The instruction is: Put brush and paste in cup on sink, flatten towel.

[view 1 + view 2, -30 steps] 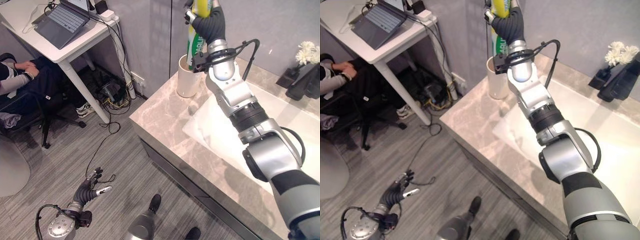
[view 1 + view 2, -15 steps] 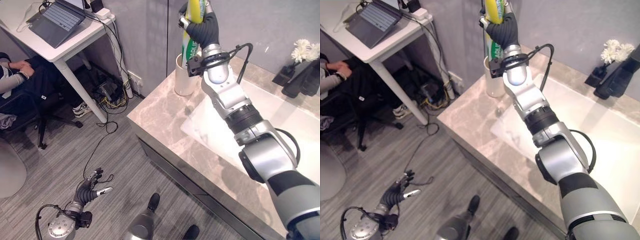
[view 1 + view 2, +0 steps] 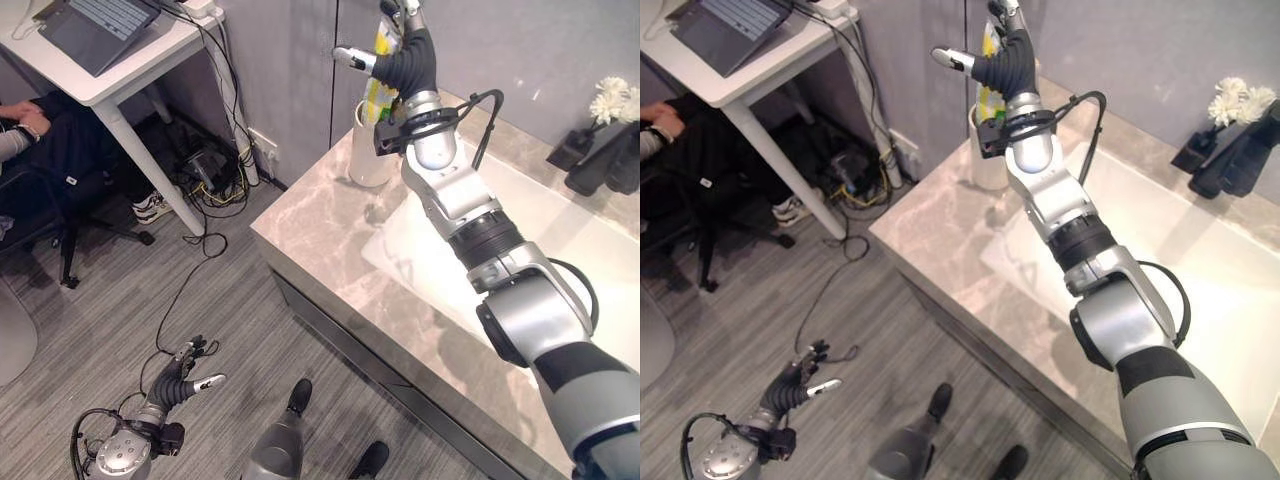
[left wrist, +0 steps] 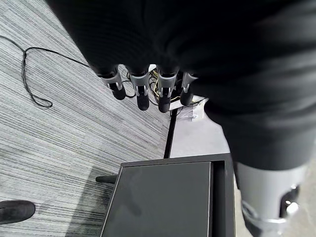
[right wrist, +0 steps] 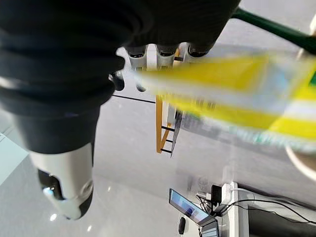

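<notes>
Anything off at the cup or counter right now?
Nothing spilled or tipped. The cup stands upright at the counter corner with the yellow paste tube leaning in it. The right hand is just above the cup, fingers spread. The left hand hangs low over the floor, holding nothing.

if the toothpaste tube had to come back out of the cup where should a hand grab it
Probably the upper part of the toothpaste tube, which sticks up above the cup rim. Come from above and pinch its flat faces. The right hand is open beside it.
</notes>
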